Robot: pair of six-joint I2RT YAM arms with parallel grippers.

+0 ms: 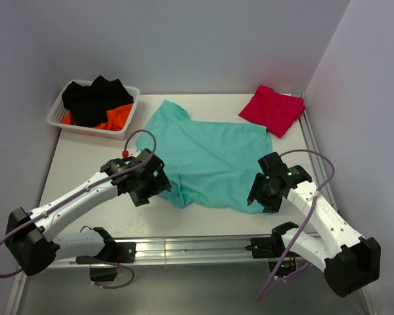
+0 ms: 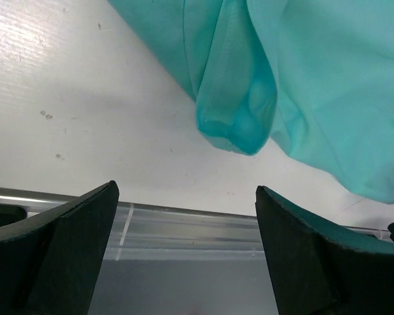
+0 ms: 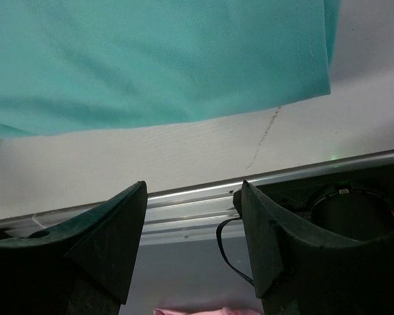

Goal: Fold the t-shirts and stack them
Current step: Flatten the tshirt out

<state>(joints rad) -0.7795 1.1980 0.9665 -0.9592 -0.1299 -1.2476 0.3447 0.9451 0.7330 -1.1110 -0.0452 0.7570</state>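
Observation:
A teal-green t-shirt [image 1: 213, 157] lies spread on the white table, one sleeve pointing to the far left. A crimson-red t-shirt [image 1: 272, 108] lies folded at the far right corner. My left gripper [image 1: 159, 186] is open and empty at the shirt's near left corner; the left wrist view shows a bunched fold of teal fabric [image 2: 240, 115] just beyond the fingers [image 2: 85, 223]. My right gripper [image 1: 257, 197] is open and empty at the shirt's near right corner; the right wrist view shows the shirt's hem [image 3: 184, 72] ahead of the fingers [image 3: 262, 230].
A white basket [image 1: 59, 111] holding black and orange clothes stands at the far left. A metal rail [image 1: 197, 246] runs along the table's near edge. Walls close in the table at the back and right.

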